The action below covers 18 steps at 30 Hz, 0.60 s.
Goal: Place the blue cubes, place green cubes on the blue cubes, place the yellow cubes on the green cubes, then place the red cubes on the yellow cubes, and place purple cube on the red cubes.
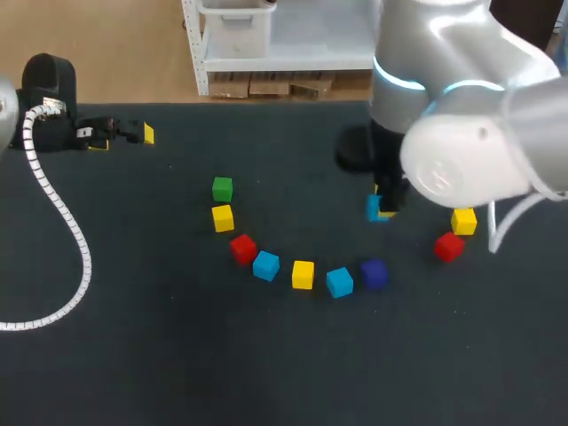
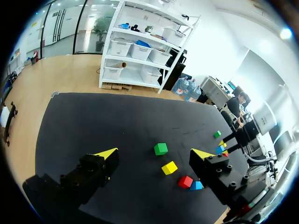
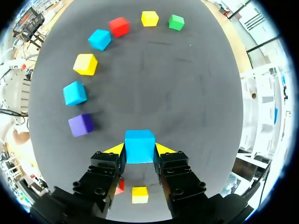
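A: Right jaws, pinching what?
B: Pressed from two sides on the held blue cube [image 3: 139, 145], just beyond the purple cube [image 1: 374, 273]. Resting on the worktop [image 1: 177, 355] or lifted: lifted.
A: Left jaws?
B: Spread wide, well apart from the purple cube, at the worktop's far left corner.
A: Arc from the purple cube?
B: Near blue cube [image 1: 339, 282], middle yellow cube [image 1: 303, 274], far blue cube [image 1: 265, 264], arc red cube [image 1: 243, 248], end yellow cube [image 1: 223, 217], green cube [image 1: 222, 188].
A: Differences between views?
B: Held blue cube half hidden by the right arm [image 1: 461, 133] from the head, whole from the right wrist.
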Each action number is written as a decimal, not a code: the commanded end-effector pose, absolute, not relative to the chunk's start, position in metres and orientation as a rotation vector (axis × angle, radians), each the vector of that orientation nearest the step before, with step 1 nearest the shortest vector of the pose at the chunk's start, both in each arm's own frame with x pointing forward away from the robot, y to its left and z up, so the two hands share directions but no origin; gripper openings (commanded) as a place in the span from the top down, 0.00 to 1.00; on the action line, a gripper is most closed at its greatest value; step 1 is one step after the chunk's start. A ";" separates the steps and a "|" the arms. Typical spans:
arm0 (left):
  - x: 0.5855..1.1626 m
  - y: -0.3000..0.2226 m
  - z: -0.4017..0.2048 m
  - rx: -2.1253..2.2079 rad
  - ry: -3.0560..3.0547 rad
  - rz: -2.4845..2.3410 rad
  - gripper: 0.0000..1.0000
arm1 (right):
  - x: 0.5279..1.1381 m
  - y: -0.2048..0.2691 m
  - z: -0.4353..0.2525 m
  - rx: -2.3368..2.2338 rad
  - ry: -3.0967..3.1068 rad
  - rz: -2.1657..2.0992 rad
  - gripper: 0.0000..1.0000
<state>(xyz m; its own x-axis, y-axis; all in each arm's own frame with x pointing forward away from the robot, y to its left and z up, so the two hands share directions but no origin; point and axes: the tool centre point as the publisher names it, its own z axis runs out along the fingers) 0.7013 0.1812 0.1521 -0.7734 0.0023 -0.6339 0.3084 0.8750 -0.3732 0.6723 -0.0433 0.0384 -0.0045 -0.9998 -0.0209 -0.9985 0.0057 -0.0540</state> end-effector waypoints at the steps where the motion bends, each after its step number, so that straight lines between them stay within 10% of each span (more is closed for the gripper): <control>1: 0.700 0.184 0.150 0.229 2.379 -0.630 0.00 | 0.688 -0.036 0.033 -2.233 2.212 0.072 1.00; 18: 0.700 0.184 0.150 0.229 2.379 -0.630 0.00 | 0.693 -0.030 0.009 -2.284 2.193 0.047 1.00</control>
